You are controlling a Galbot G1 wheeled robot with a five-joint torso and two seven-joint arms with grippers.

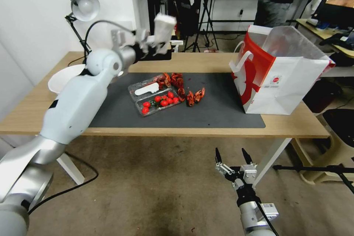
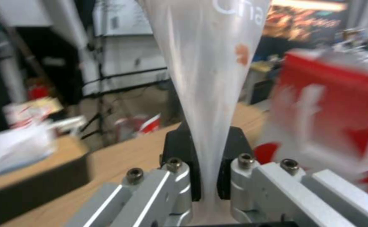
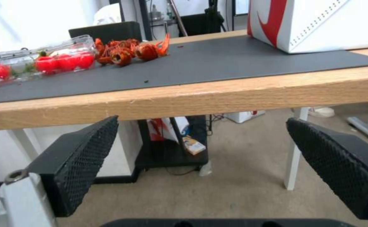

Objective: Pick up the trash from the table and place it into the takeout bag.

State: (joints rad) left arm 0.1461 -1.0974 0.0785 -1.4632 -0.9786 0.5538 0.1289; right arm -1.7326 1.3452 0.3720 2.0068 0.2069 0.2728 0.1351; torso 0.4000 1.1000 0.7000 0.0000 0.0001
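Left gripper (image 1: 156,46) is up in the air over the far edge of the table (image 1: 206,127), jaws clamped on a squashed clear plastic cup (image 1: 164,29). Takeout bag (image 1: 280,77) stands open at the right end of the dark mat (image 1: 214,108). Clear tray of tomatoes (image 1: 156,97) and red crayfish shells (image 1: 188,94) sit mid-mat. Right gripper (image 1: 235,158) hangs low in front of the table edge, jaws wide apart with nothing between them.
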